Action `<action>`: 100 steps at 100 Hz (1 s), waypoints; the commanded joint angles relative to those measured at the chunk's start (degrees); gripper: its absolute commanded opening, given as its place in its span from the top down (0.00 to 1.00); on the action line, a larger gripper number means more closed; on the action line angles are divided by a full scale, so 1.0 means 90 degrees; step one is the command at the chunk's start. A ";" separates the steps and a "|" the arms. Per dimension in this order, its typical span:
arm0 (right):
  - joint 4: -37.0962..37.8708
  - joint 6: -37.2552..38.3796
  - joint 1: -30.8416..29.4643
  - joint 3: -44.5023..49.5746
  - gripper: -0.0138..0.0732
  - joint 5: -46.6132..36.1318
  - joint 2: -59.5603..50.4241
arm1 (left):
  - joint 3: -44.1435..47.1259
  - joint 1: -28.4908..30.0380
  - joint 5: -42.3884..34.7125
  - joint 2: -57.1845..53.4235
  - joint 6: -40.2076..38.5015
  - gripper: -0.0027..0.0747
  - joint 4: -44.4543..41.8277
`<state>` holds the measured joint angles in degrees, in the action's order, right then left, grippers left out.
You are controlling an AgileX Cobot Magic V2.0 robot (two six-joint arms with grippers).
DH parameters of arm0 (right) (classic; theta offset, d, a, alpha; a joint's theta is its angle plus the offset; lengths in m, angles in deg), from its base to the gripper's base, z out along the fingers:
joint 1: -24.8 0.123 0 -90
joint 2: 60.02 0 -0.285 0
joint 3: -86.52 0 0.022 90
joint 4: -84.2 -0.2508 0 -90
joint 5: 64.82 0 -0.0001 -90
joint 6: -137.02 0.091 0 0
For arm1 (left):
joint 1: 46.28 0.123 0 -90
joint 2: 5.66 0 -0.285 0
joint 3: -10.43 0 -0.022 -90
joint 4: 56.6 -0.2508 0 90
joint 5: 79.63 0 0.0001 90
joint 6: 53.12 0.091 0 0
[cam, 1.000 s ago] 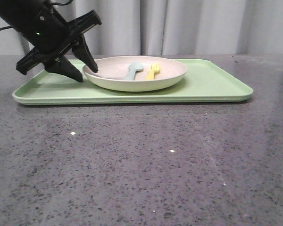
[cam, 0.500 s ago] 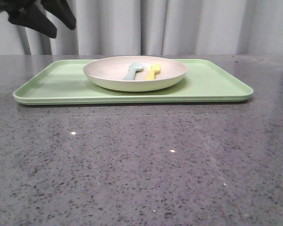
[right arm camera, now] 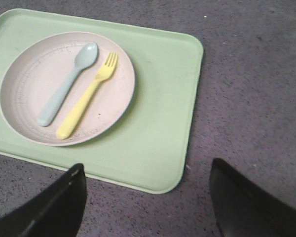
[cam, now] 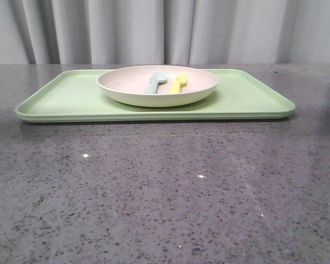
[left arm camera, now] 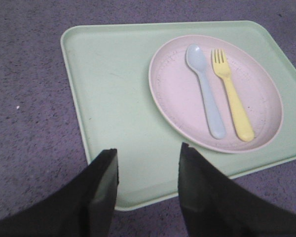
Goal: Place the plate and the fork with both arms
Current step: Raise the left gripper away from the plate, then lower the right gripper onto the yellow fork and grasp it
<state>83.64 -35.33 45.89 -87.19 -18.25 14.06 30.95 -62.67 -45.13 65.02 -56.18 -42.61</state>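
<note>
Round cream matte plate (cam: pixel 157 86) holding chunky yellow plastic fork (cam: pixel 177 83), centre frame on green tray (cam: pixel 60 99); left gripper (left arm camera: pixel 147 170) withdrawn since, both grippers' fingers spread, empty: placement not yet complete.

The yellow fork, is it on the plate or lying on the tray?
On the plate. The fork lies flat inside its rim beside the spoon, and the plate rests on the green tray.

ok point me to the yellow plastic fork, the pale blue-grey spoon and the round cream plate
yellow plastic fork (right arm camera: pixel 86 98): right wrist view, mid-handle.
pale blue-grey spoon (left arm camera: pixel 208 101): left wrist view, handle.
round cream plate (cam: pixel 121 87): front view, bare left inner surface.
</note>
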 commanded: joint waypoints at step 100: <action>0.0325 0.1834 0.1009 -0.5742 0.23 0.2581 0.5666 | 0.0642 -0.0030 0.0793 -0.1934 -0.1001 0.60 -0.1587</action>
<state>85.27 -20.39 55.00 -135.86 4.29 66.38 38.22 -62.67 -34.76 47.95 -64.59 -56.60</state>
